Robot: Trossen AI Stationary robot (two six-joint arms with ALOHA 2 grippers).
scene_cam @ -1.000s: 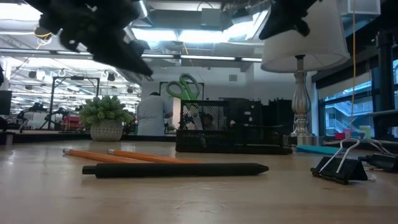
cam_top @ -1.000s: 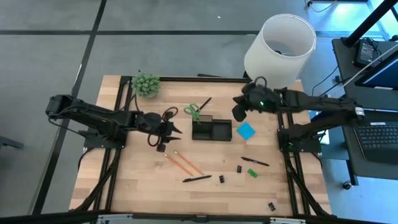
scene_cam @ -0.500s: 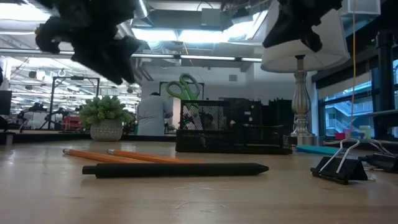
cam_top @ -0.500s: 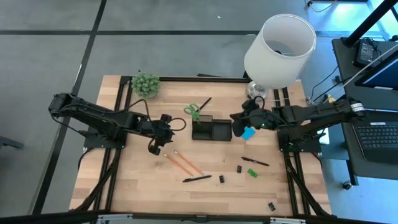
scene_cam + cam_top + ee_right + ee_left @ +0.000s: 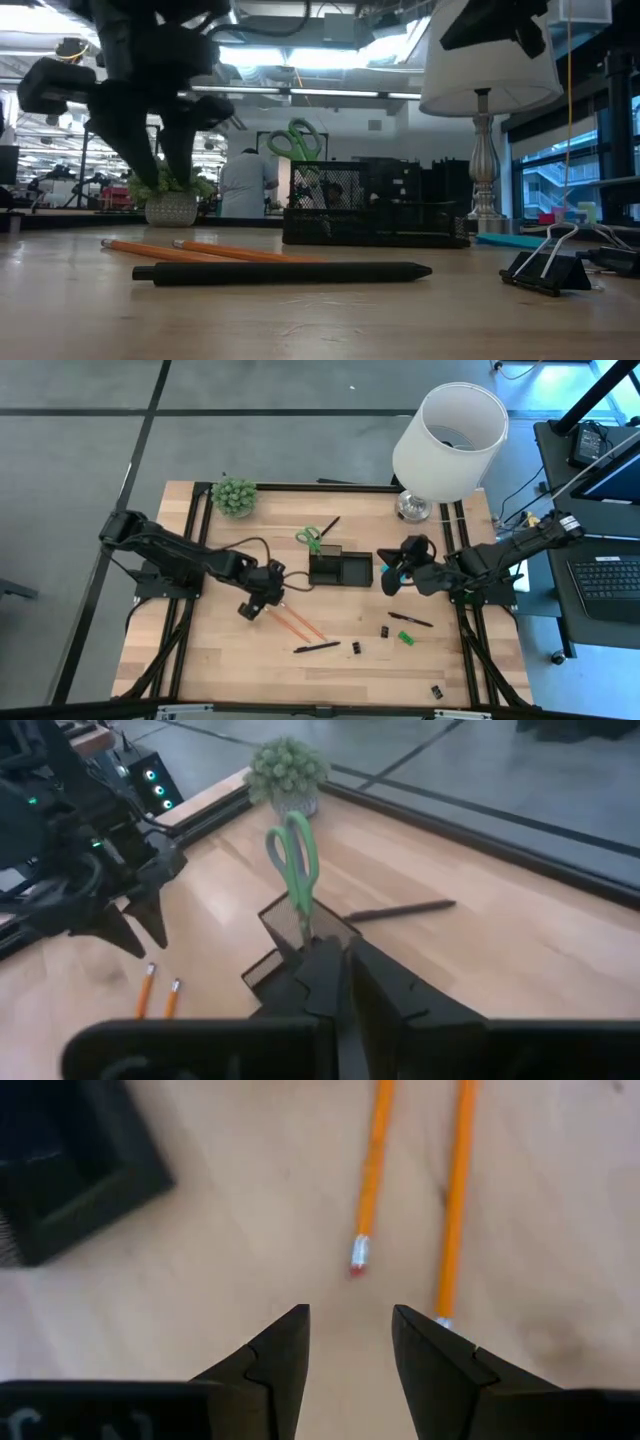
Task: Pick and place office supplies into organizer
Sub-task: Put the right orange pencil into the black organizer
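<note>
Two orange pencils lie side by side on the table, eraser ends toward my left gripper. It points down above those ends and is open; the erasers show just past its fingertips. In the low view its fingers hang well above the pencils. The black organizer holds green-handled scissors standing handles up. My right gripper is shut and hovers over the blue sticky-note pad, beside the organizer's right end.
A black pen lies near the pencils, another to the right and a third behind the organizer. Black clips and a green piece sit toward the near edge. Lamp and plant stand at the far edge.
My left gripper has moved toward the near edge, tipping from level to pointing down over the pencils' eraser ends, and has come lower. My right gripper has moved from beside the lamp toward the near edge, to above the blue pad. Nothing on the table has moved.
</note>
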